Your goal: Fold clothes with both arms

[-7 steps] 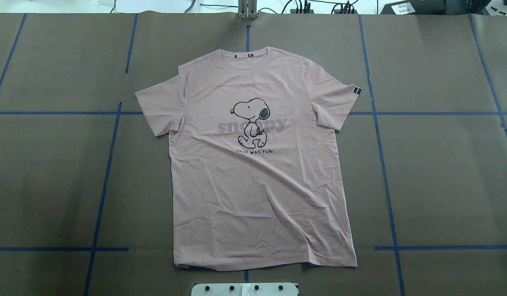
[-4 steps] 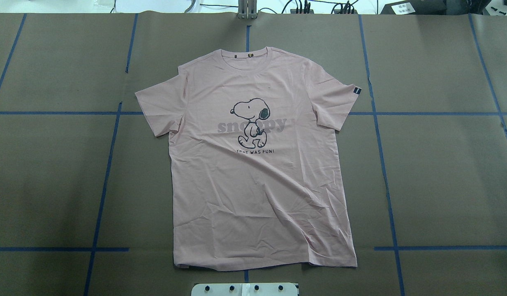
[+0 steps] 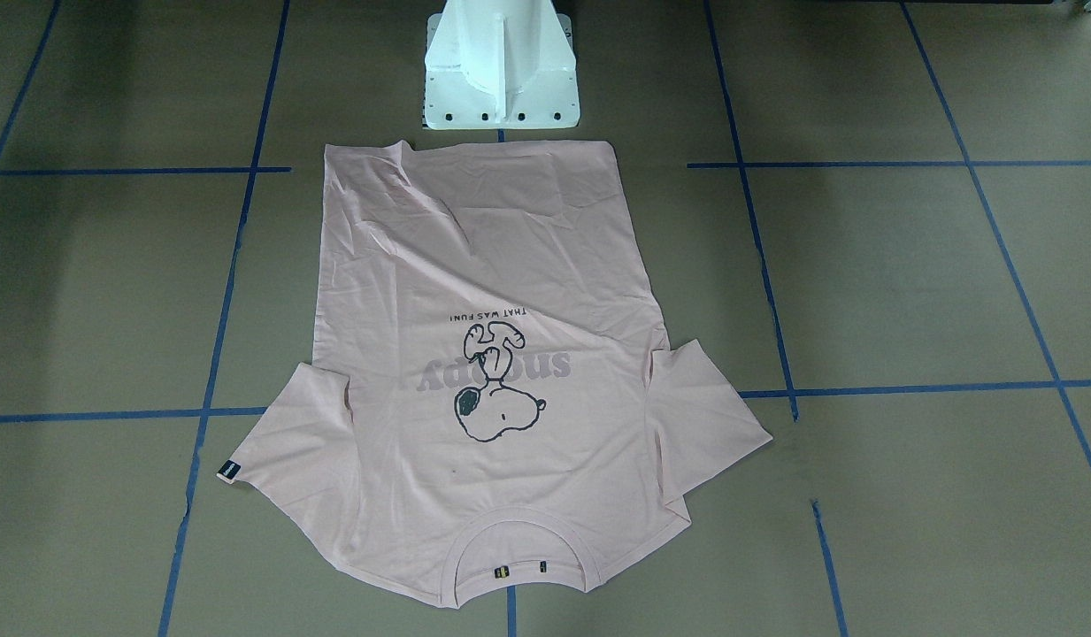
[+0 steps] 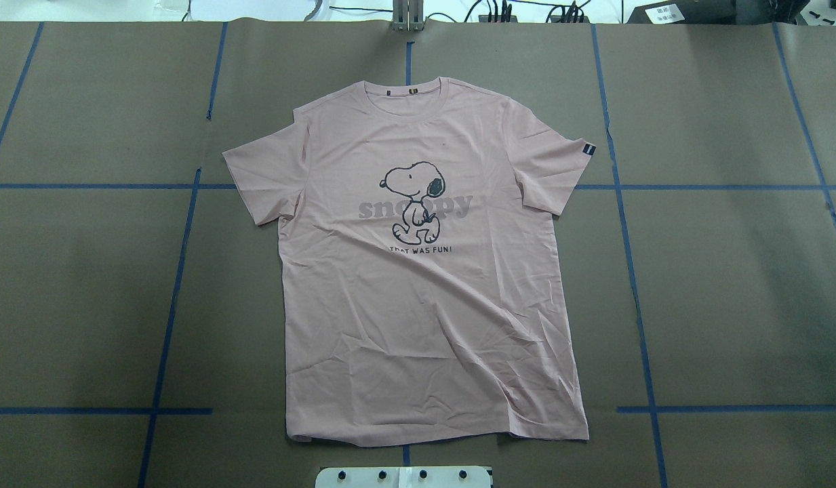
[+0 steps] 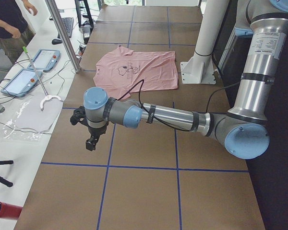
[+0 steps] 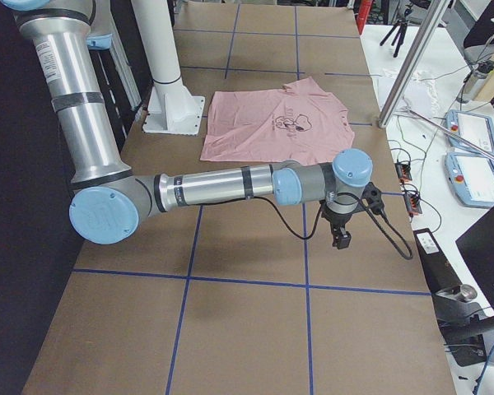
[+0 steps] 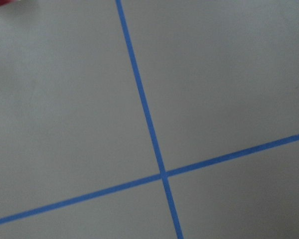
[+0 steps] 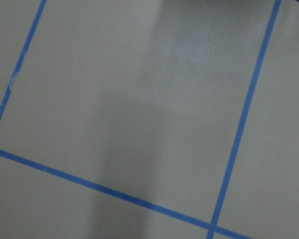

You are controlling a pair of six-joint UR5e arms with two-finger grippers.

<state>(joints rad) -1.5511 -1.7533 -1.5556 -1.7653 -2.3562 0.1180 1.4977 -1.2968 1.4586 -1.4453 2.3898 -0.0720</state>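
Observation:
The clothes are one pale pink T-shirt (image 4: 424,305) lying flat and print-up on the brown paper, neck toward the far edge, hem near the robot's base. It also shows in the front-facing view (image 3: 492,265). Neither gripper touches it. In the exterior left view my left arm (image 5: 173,117) stretches out low, well clear of the T-shirt (image 5: 149,72), and its gripper (image 5: 91,143) points down over bare paper. In the exterior right view my right gripper (image 6: 341,240) hangs likewise, away from the T-shirt (image 6: 255,132). I cannot tell whether either is open or shut. Both wrist views show mostly paper and blue tape.
The white pedestal base (image 3: 501,80) stands just behind the shirt's hem. Blue tape lines (image 4: 180,251) grid the table. Past the far edge, a side bench holds teach pendants (image 5: 45,60) beside a metal post (image 5: 62,33), and a person (image 5: 9,24) stands there.

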